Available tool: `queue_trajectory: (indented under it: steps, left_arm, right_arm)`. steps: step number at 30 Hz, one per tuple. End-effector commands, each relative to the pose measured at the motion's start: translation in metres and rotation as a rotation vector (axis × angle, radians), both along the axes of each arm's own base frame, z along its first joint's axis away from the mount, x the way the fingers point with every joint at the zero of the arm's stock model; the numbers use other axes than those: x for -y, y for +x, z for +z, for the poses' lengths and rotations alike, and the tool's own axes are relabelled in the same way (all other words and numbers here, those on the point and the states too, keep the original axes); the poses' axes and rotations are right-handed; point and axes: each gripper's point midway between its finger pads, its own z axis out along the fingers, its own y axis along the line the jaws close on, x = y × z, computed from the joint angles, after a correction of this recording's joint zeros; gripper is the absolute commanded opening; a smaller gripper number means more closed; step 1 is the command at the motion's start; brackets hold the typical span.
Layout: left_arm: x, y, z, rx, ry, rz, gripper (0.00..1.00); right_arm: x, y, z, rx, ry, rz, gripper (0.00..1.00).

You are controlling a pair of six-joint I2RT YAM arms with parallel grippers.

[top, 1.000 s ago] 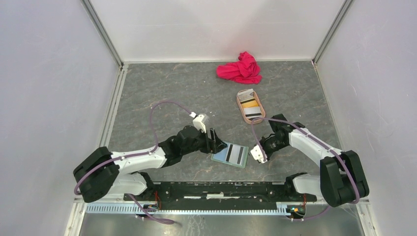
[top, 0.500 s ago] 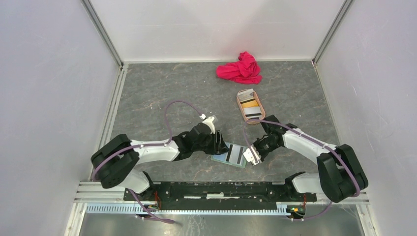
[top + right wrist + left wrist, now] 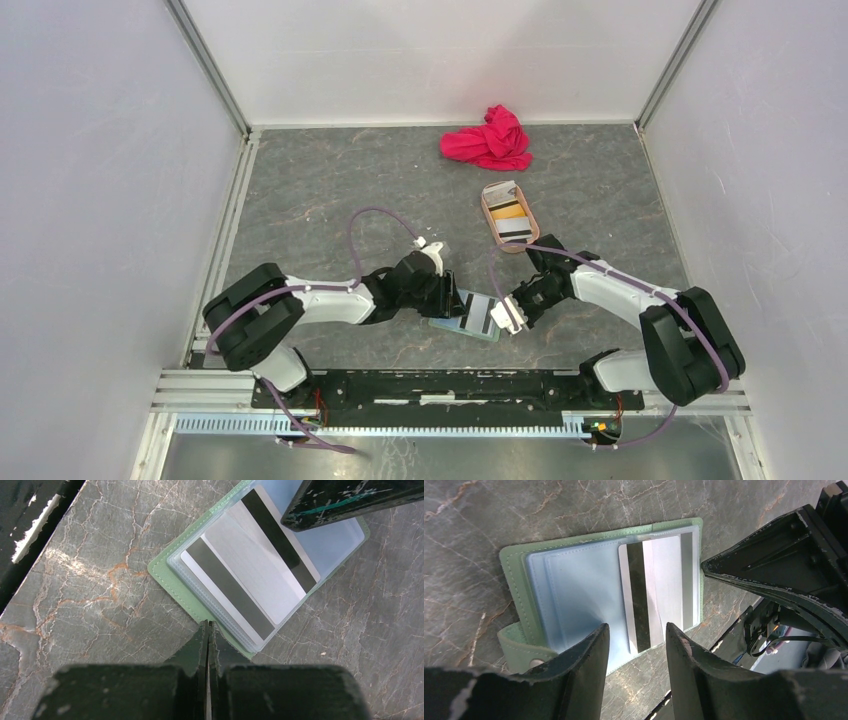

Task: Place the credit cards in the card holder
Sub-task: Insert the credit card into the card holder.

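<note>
Card holder (image 3: 468, 318) — lying open on the worktop (image 3: 330, 190), two black-striped credit cards (image 3: 250, 580) on its pale-blue inside.
Left hand (image 3: 636, 630): fingers apart, over the holder's cards.
Right hand (image 3: 207, 630): fingers pressed together, tip at the holder's green edge.
Tray (image 3: 487, 222) with an orange card (image 3: 510, 211) — beyond the holder; red cloth (image 3: 490, 138) farther still.

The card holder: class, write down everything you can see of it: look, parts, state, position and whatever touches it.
The card holder is a sage-green fold-over wallet, leather-like with stitched edges, lying open and flat on the grey marbled table. Its inside is pale blue with clear pockets; a snap tab sticks out at one side. Two silver cards with black stripes overlap on one half. The right gripper, fingers shut, points at one edge; the left gripper, fingers apart, hovers over the cards.
</note>
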Motion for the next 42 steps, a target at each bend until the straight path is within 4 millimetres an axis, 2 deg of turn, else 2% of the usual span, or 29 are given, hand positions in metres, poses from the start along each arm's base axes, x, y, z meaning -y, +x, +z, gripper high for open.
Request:
queue_trajectory:
  steps: [1, 5, 16, 26, 35, 38, 42]
  left_arm:
    - [0.019, 0.001, 0.011, -0.017, -0.063, -0.020, 0.52]
    - [0.019, -0.001, 0.005, -0.033, -0.056, -0.025, 0.52]
    - [0.034, -0.009, 0.009, -0.065, -0.113, -0.068, 0.52]
    - [0.058, -0.020, 0.015, -0.071, -0.133, -0.126, 0.51]
    - [0.064, -0.016, 0.021, -0.053, -0.144, -0.122, 0.52]
    - [0.060, -0.011, 0.028, -0.023, -0.129, -0.105, 0.53]
    - [0.048, -0.004, 0.043, 0.038, -0.097, -0.079, 0.56]
  right_arm:
    - [-0.002, 0.000, -0.002, -0.011, -0.002, -0.010, 0.00]
    - [-0.003, -0.001, -0.004, -0.020, -0.006, -0.015, 0.00]
    - [-0.007, 0.003, -0.009, -0.029, -0.023, -0.052, 0.00]
    - [-0.008, 0.005, -0.010, -0.034, -0.032, -0.071, 0.00]
    - [-0.006, 0.008, -0.009, -0.030, -0.047, -0.084, 0.00]
    - [0.001, 0.011, -0.003, -0.024, -0.084, -0.071, 0.00]
    - [0.019, 0.019, 0.021, -0.044, -0.036, -0.116, 0.01]
